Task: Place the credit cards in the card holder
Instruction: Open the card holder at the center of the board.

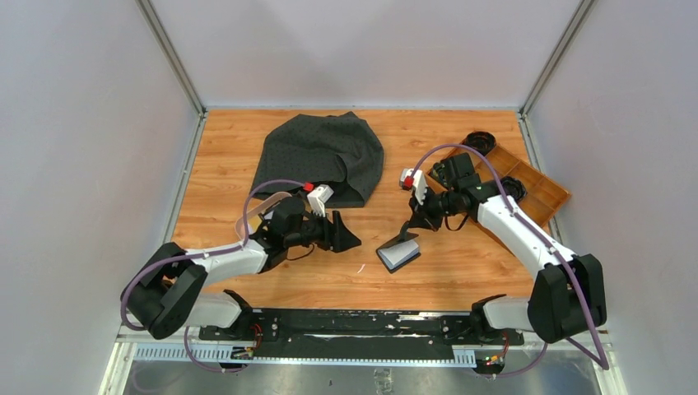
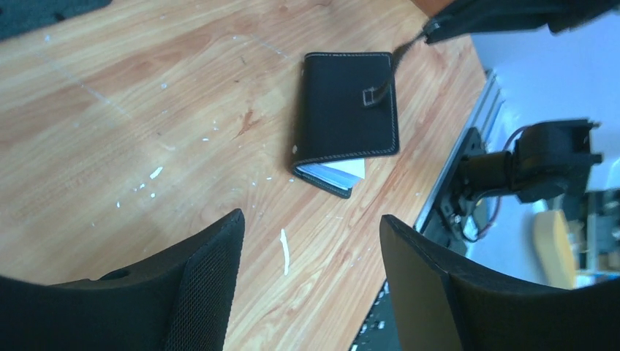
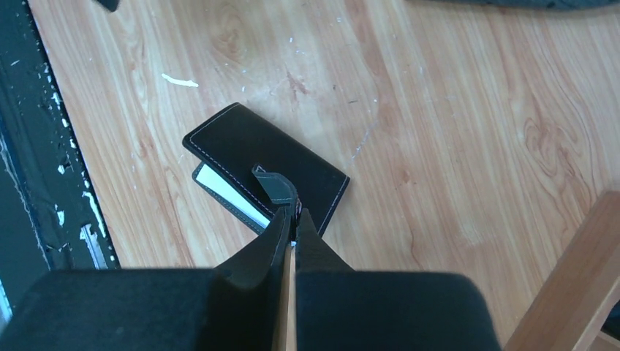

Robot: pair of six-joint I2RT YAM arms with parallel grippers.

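**Right gripper has the strap; left stands open, facing the holder**

Your right gripper (image 3: pixel 292 219) has its fingers pressed together on the small strap tab of the black leather-like bifold card holder (image 3: pixel 263 172). The tab curls up off the cover into the fingertips. The rest of the holder lies partly open on the light wooden table (image 1: pixel 461 263).

Your left gripper (image 2: pixel 311 219) holds nothing. Its jaws stand wide, apart from the holder and pointed at it.

From above, the card holder (image 1: pixel 397 253) lies between the two grippers, directly below the right gripper (image 1: pixel 409 229) and a short way to the right of the left gripper (image 1: pixel 346 234). The right arm is clearly the nearer one.

In the left wrist view the holder's long axis runs away from the open jaws. Its short end faces them, and the strap side lies towards the right arm.

A pale edge (image 2: pixel 338 172) shows between the covers at that near end. You cannot tell from here whether it is the credit cards or the pocket lining. No loose card shows in any view.

Any lift of the cover therefore hinges on the side opposite the strap. I judge the left jaws would have to close across the holder's width to steady it.

Further out lie a dark grey dotted cloth (image 1: pixel 321 156) at the back and a long wooden compartment tray (image 1: pixel 547 193) at the right.
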